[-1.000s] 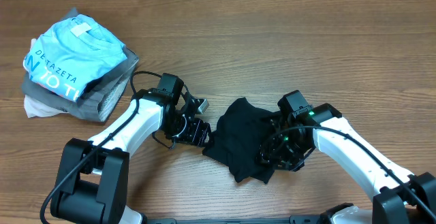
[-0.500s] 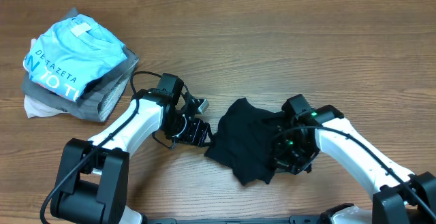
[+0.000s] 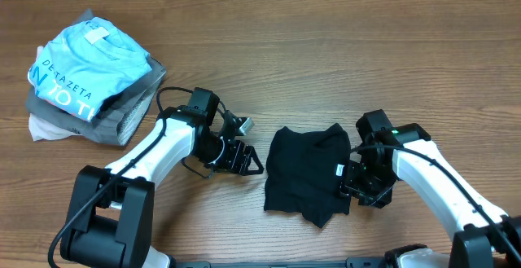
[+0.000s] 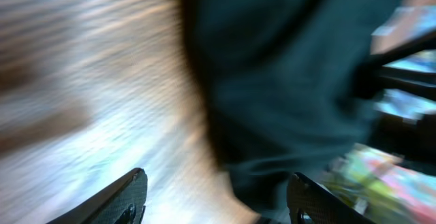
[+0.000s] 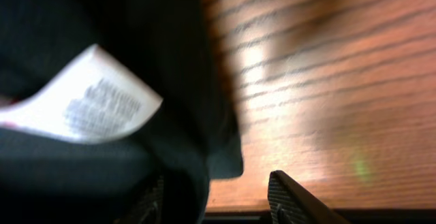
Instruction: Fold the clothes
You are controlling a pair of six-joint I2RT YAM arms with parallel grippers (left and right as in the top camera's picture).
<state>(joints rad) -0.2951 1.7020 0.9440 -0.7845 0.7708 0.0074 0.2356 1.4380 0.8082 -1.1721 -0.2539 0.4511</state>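
Now the black T-shirt lies flatter and squarer than a second ago. It has shifted rightward on the bench and sits at the lower middle of the overhead frame. Its left edge, which reached the left claw before, now lies apart from it. That claw stands wide, with wood and the shirt's edge in view between its fingers. The right claw has moved right to the shirt's right edge, beside the white tag. Its fingers are parted with the hem between them, not pinched. The bench is brown wood grain. At upper left, a light blue shirt tops a stack of grey and white garments.
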